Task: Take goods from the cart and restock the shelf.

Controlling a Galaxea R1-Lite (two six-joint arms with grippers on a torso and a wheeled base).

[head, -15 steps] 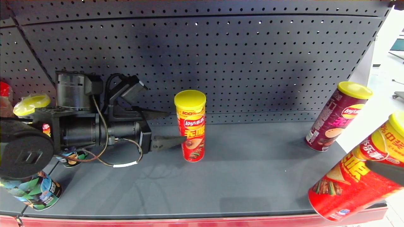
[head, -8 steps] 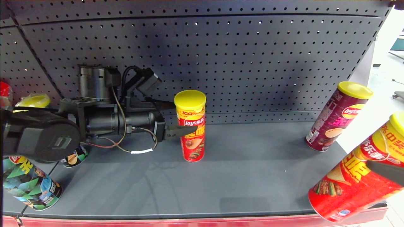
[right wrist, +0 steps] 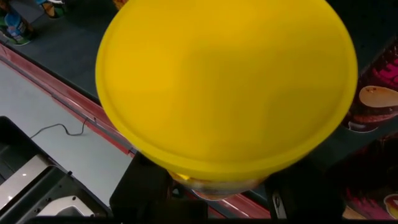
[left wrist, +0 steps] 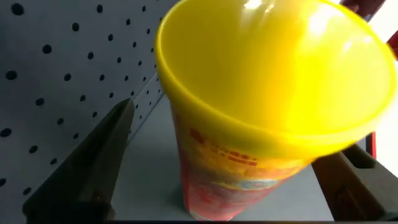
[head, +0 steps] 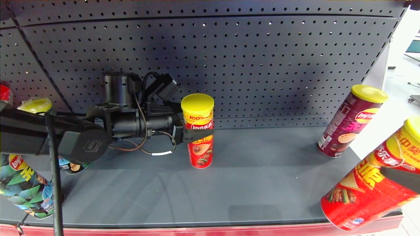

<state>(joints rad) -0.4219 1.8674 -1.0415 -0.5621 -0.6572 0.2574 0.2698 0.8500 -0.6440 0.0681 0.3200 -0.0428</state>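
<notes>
A red chip can with a yellow lid stands upright mid-shelf near the pegboard. My left gripper comes in from its left, open. One finger crosses the can's front and the other lies behind it. In the left wrist view the can sits between the two fingers, with a gap showing on one side. At the shelf's front right corner my right gripper is shut on a second red chip can, held tilted. Its yellow lid faces the right wrist view.
A purple chip can stands at the back right of the grey shelf. Green-patterned cans and a yellow-lidded item crowd the left end. Bare shelf lies between the centre can and the right cans. A red lip edges the front.
My left gripper has moved right along the shelf, and its open fingers now straddle the upright red can. The right arm and its can have not moved.
</notes>
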